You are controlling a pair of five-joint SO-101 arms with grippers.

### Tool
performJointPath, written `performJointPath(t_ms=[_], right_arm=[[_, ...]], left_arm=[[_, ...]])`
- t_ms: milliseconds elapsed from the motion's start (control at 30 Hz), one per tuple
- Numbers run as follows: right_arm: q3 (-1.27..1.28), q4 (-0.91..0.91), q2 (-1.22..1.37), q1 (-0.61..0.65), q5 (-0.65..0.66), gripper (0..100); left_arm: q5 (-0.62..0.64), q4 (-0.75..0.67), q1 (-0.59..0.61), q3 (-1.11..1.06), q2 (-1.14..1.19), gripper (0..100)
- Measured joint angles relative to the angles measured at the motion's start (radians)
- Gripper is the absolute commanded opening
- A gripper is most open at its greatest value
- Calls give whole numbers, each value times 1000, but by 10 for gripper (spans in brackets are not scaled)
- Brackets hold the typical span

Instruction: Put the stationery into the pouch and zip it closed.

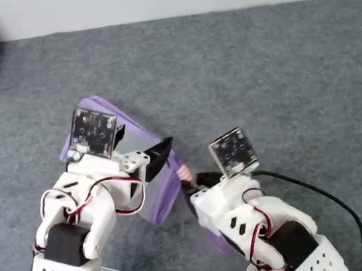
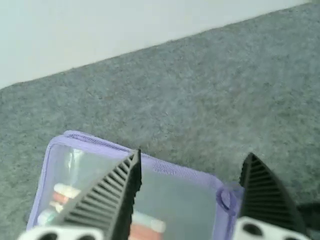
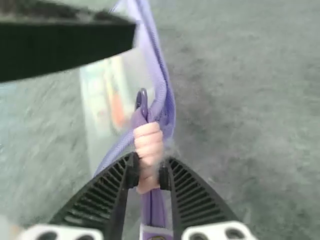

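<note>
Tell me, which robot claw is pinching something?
The right gripper: it squeezes the pink zipper pull of the purple pouch. The left gripper hangs open above the pouch, holding nothing.

Taking the way its fingers point as twelve o'clock, the right gripper [image 3: 147,172] has both ribbed black fingers pinched on a pink pull tab [image 3: 147,147]. Just beyond at twelve, the purple zip slider [image 3: 142,100] sits on the pouch [image 3: 162,85] edge. At eleven, blurred orange and green stationery [image 3: 115,107] shows through the clear side. Toward ten, the other arm's black finger [image 3: 65,42] overlaps the pouch. The grey felt table [image 3: 250,110] spreads from one to three.
</note>
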State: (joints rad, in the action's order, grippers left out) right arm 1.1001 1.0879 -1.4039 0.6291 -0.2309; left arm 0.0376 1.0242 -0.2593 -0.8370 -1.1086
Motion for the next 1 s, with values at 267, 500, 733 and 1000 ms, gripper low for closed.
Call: performJointPath(t_ms=[267,500,733,1000], right_arm=[[-3,-158,-2,-77,0,7],[-37,-276,-2,-78,61,7],[-20,-100,-5,-110,43,9],[14,-5,141,-195,38,9]], left_arm=[[-26,129,2,28,-114,306],[-51,276,2,29,-358,305],[-51,370,163,29,-534,305],[-51,370,239,-68,-574,305]])
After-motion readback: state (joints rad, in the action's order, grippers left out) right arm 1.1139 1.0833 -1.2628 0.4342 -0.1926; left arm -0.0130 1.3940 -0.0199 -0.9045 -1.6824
